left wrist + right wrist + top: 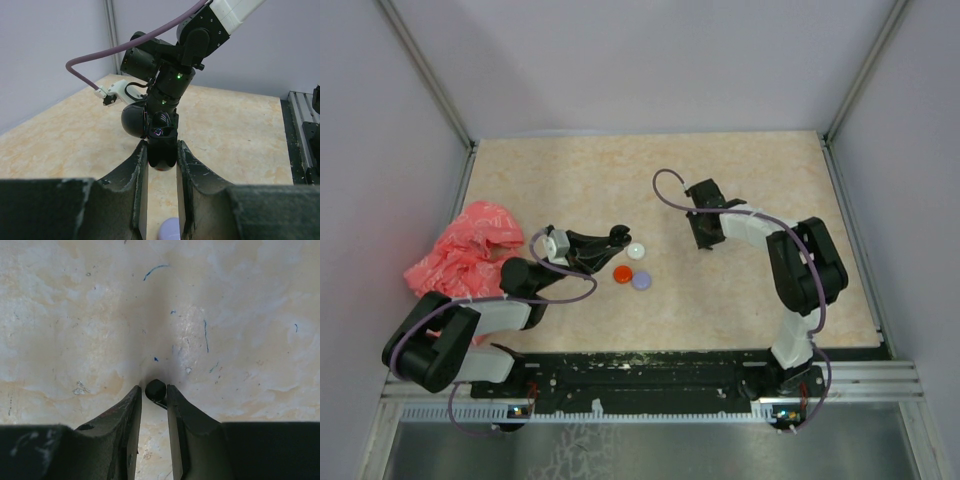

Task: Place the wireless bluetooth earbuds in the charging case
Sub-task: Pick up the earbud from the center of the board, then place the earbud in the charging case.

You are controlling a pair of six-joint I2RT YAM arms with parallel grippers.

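Observation:
A tiny black earbud (155,388) with a short stem lies on the beige table (570,190), between the tips of my right gripper (152,389). The right finger (176,407) touches it and a sliver of gap shows at the left finger, so the narrow jaws stand around it without pinching. In the top view my right gripper (705,238) points down at mid-table. My left gripper (161,147) is shut on a black object that I take for the charging case (162,156). It hangs above the table, with a red glint at its underside. In the top view my left gripper (617,236) is left of centre.
Three coin-sized discs lie just below the left gripper: white (636,251), red (622,274) and lilac (641,281). The lilac disc (170,229) also shows under the left fingers. A crumpled pink bag (460,255) sits at the table's left edge. Grey walls close in three sides.

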